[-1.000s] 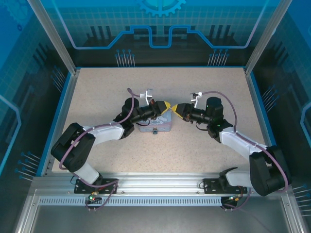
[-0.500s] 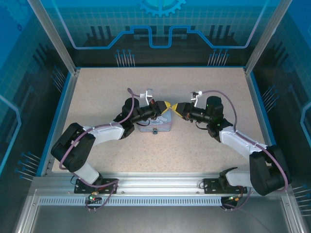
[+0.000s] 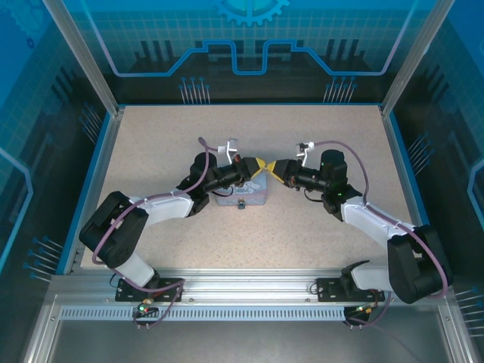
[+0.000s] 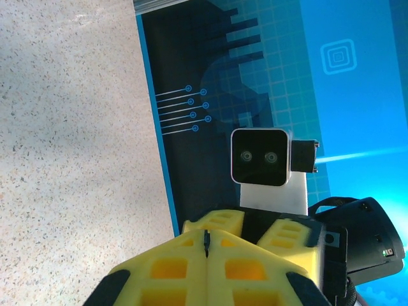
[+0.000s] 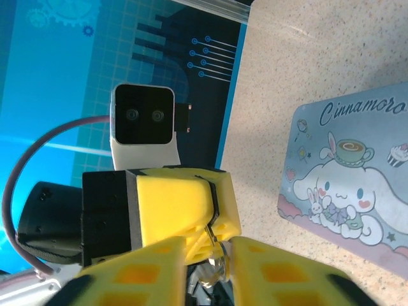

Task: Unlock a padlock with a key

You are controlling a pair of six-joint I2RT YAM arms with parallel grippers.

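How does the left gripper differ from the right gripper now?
The left gripper has its fingers pressed together; the right gripper has them apart around a small silvery thing, apparently the padlock. The left gripper reaches in from the left, the right gripper from the right. Both have yellow fingers and meet tip to tip near the tin.

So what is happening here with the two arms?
The two arms meet tip to tip close to the tin. The left claw is shut on a thin dark sliver, apparently the key, and the right claw grips a small silvery piece, apparently the padlock. Whether the key is in the lock cannot be seen.
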